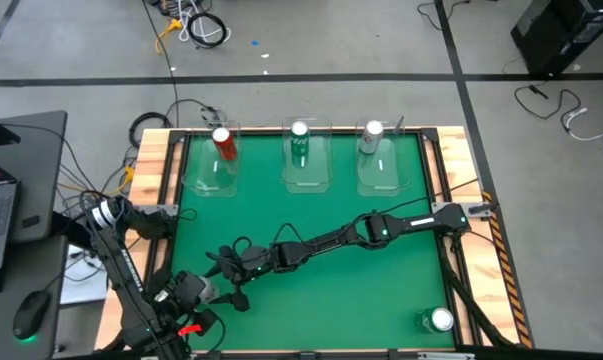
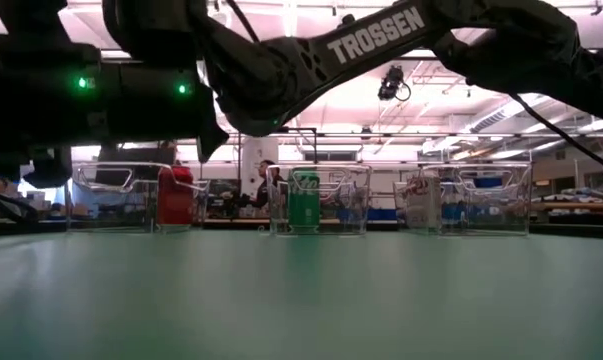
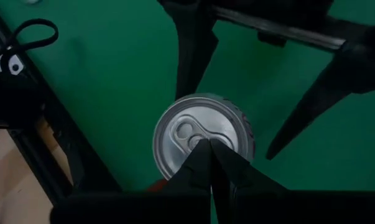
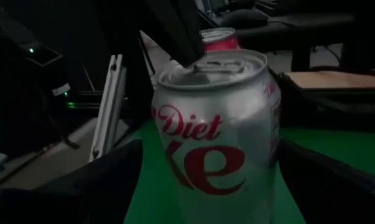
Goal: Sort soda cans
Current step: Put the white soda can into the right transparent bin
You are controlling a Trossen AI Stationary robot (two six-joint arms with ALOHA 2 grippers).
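From the left: my left gripper [image 1: 193,292] sits low at the near-left of the worktop [image 1: 321,225], fingers pressed together, their tips over the lid of a silver-white can [image 3: 203,140]. I'd keep that arm still.

My right gripper [image 1: 229,264] is stretched across the green, fingers spread wide on either side of that same can [image 4: 215,134], not yet clamped. To do this well I'd centre the can between the fingers, close slowly at mid-height, then lift straight up clear of the left arm.

At the far edge, three clear bins hold a red can [image 1: 222,143], a green can [image 1: 299,142] and a silver can [image 1: 372,137]. A further green can [image 1: 438,320] waits near-right.

Readable: "Diet" in red script on the can; "TROSSEN" [image 2: 377,34] on the arm.
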